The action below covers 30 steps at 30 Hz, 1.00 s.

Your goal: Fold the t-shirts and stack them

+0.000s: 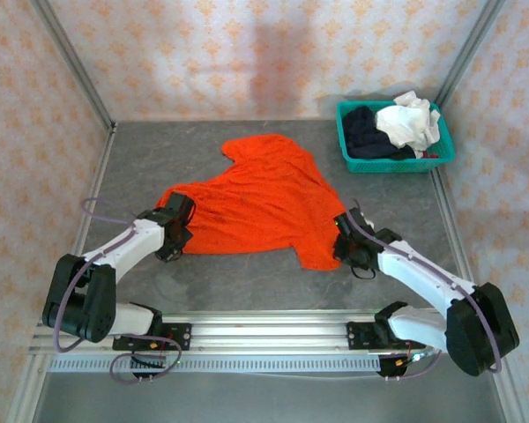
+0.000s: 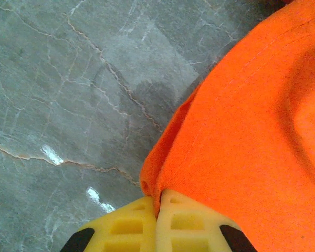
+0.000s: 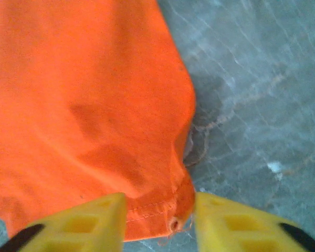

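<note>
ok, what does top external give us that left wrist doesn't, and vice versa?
Top external: the orange t-shirt's full outline on the table, the right gripper at its near-right edge, and the teal basket holding a white shirt and a dark shirt. Left wrist: the left gripper shut on the hem, close up. Both: orange cloth on the grey marbled table.

Grey marbled table (image 1: 159,159) carries the orange t-shirt (image 1: 264,198) and teal basket (image 1: 397,165).
</note>
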{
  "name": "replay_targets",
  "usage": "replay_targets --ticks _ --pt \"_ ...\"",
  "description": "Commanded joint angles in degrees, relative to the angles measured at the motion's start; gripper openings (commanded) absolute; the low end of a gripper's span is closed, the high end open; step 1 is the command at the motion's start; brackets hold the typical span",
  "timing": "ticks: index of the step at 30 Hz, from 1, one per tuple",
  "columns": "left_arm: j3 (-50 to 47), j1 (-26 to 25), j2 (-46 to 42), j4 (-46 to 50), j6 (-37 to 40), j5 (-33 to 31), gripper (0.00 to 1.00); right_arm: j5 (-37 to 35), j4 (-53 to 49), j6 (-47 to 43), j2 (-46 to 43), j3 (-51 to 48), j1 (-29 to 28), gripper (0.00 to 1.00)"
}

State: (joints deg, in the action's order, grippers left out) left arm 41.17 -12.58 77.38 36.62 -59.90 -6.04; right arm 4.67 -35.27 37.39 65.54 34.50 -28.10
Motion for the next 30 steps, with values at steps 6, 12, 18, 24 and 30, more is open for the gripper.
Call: replay_targets --ticks 6,12,18,24,30 --pt "-0.3 0.7 -0.9 1.0 0.6 -1.5 0.00 -0.9 -1.2 2.4 0.3 -0.7 2.8 0.66" --pt "-1.3 0.7 -1.2 0.1 -0.2 -1.0 0.00 0.7 1.7 1.4 3.7 -1.6 5.2 0.57" --pt "-1.7 0.7 -1.1 -0.5 -0.6 -0.4 0.00 3.3 4.9 0.8 6.9 -1.5 5.4 0.47" --pt "-1.9 0.6 -1.1 -0.6 -1.0 -0.1 0.00 3.8 5.6 0.0 8.5 -1.2 5.4 0.09" --pt "-1.7 0.6 -2.0 -0.2 -1.4 0.8 0.00 4.8 5.4 -2.0 3.6 -0.3 5.4 0.00"
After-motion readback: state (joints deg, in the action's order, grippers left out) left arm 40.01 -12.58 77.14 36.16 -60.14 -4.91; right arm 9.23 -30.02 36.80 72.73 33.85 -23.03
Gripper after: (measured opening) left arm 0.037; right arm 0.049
